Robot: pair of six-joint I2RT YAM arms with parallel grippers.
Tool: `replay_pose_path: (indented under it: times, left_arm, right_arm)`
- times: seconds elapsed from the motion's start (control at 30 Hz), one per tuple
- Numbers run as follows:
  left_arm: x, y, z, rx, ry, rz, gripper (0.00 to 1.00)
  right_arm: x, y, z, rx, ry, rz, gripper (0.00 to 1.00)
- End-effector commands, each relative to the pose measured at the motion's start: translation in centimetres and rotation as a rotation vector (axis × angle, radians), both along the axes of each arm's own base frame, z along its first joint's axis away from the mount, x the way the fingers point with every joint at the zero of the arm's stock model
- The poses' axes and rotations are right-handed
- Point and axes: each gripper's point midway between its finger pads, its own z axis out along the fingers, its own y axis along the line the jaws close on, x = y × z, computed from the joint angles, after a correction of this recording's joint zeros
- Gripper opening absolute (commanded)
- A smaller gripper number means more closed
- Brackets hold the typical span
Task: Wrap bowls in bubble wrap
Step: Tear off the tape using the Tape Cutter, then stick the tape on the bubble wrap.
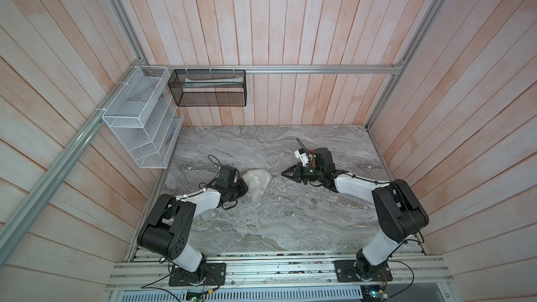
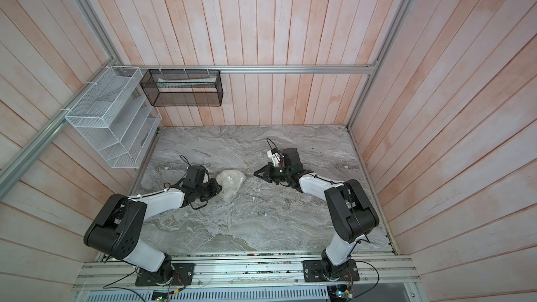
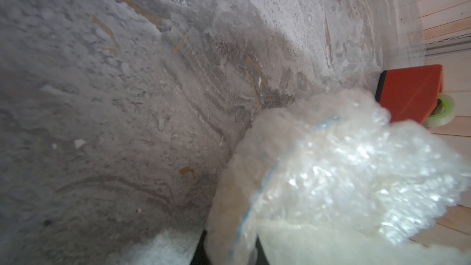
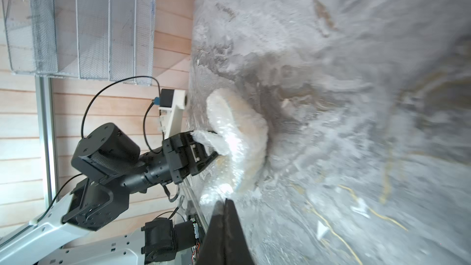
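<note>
The crumpled, whitish clear bubble wrap bundle [image 1: 257, 183] lies on the grey marbled tabletop [image 1: 290, 222] (left of centre). The left gripper [image 4: 215, 144] pinches its left edge. The right gripper [image 1: 286, 173], fingers pressed together and empty, is near its right side, apart.

Your two top views look steeply down from high up, both covering the whole table [image 1: 290, 222]. Your left wrist view sits close against the wrapped bundle [image 3: 331, 174]; your right wrist view, rolled sideways, sees it from farther off.
</note>
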Motion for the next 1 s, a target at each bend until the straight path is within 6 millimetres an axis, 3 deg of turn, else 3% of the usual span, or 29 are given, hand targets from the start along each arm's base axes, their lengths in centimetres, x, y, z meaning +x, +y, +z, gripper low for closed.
replay_pose_path:
  times: [0.0, 0.37, 0.97]
  left_arm:
    - [1.3, -0.5, 1.8, 0.015, -0.077, -0.03, 0.11]
    - [1.6, -0.8, 1.9, 0.021, -0.08, -0.034, 0.12]
    - [1.7, -0.6, 2.1, 0.051, -0.1, -0.041, 0.12]
  right_arm:
    - [-1.7, 2.4, -1.1, -0.013, 0.033, 0.115, 0.0]
    - [-3.1, 8.9, -0.6, -0.004, 0.022, 0.263, 0.0]
    - [-2.8, 11.5, -2.5, -0.039, 0.058, 0.325, 0.0]
